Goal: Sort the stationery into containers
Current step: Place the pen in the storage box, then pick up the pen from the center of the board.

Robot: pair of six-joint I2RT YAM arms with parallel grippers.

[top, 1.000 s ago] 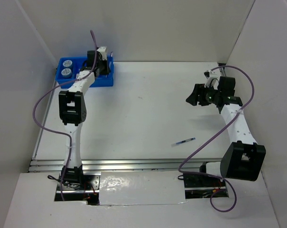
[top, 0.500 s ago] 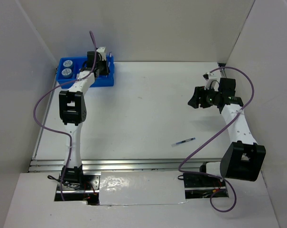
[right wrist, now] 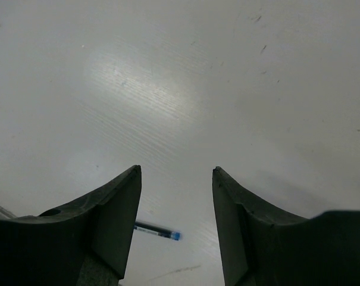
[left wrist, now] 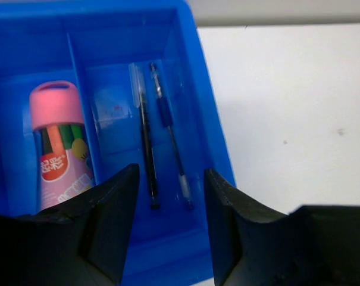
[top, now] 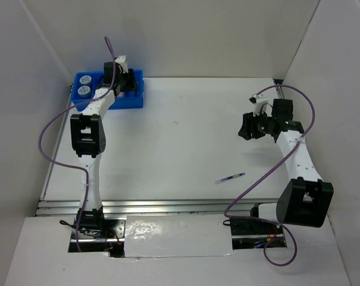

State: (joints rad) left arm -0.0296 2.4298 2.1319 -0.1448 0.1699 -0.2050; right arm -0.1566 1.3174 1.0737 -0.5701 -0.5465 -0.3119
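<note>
I work in a robotics lab test cell: my white table [top: 185, 131] is boxed in by plain white panels [top: 203, 36]. My left arm [top: 87, 134] and right arm [top: 299, 161] are bolted at its near edge, by an aluminium rail [top: 168, 206].

White left arm [top: 91, 179] and right arm [top: 299, 158], black joint blocks [top: 87, 134], purple cables [top: 40, 142]; left tool [left wrist: 168, 196], right tool [right wrist: 177, 202] matte black.

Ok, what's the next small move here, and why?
Probably lower the right gripper toward the loose pen lying on the table, nearer that arm's base. Its jaws stand open and hold nothing, with the pen's tip just showing at the bottom of its wrist view. The left gripper is open over the tray, where two pens lie.
</note>
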